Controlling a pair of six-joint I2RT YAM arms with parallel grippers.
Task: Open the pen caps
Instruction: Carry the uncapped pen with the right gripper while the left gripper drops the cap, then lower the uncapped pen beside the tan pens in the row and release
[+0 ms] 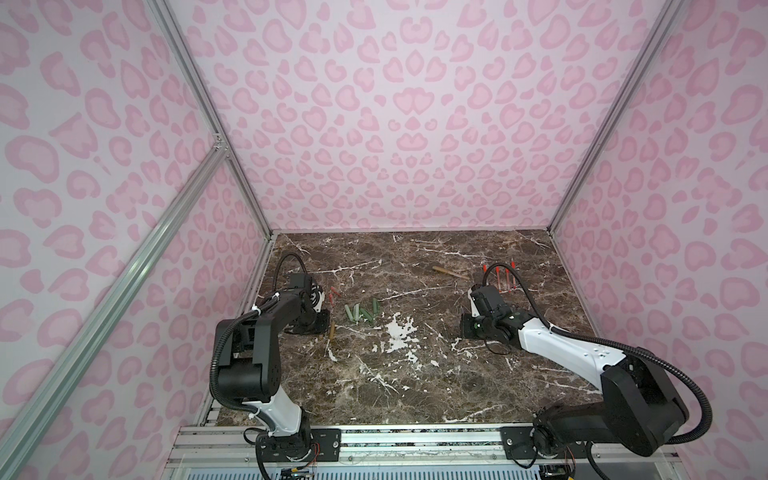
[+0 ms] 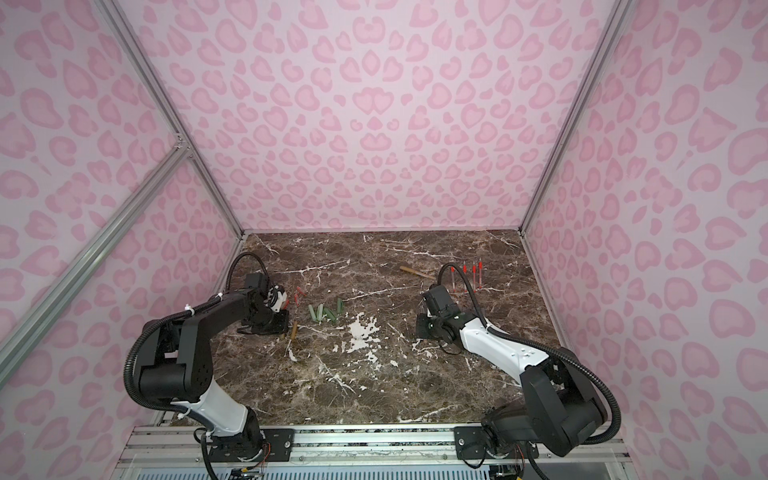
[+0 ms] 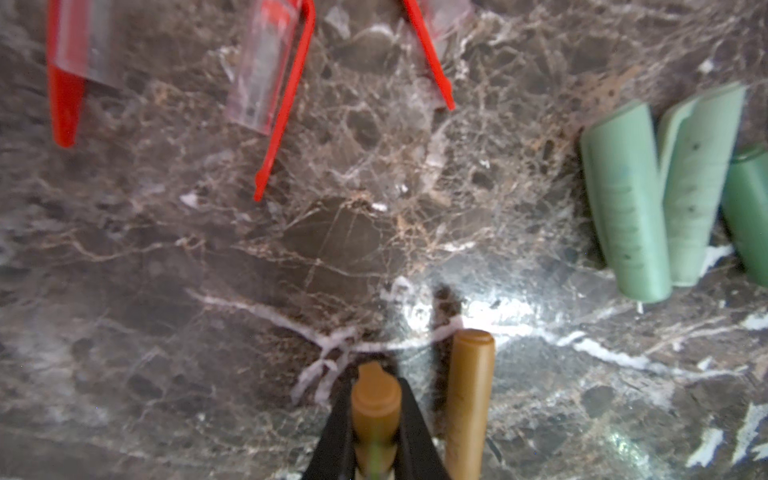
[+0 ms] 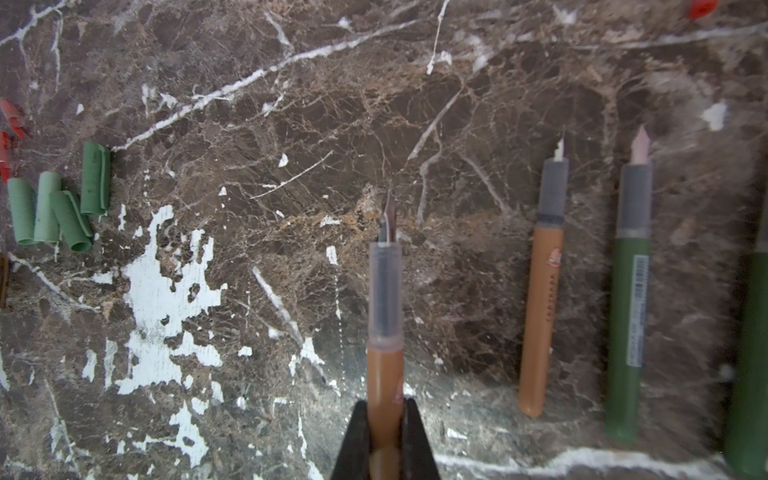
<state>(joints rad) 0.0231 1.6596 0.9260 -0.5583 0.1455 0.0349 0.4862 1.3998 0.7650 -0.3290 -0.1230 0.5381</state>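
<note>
Pull-off step looked done: left gripper (image 3: 376, 424) pinched the tan cap (image 3: 376, 399), just beside a 2nd tan cap (image 3: 469, 395) on the table (image 3: 166, 291); right gripper (image 4: 385, 419) clamped the bare pen (image 4: 385, 316). Next, prob.: drop cap w/ its twin, lay pen by the other pens (image 4: 540, 299).

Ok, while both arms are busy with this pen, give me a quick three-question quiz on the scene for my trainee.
1. True or false: the pen in the right gripper has its cap on.
2. What sits between the fingers of the left gripper? A) a red cap B) a tan cap C) a green pen
3. Fill in: in both top views the loose green caps lie nearer the ___ arm.

Key: 1 false, its nib is bare. 2 B. 3 left.
</note>
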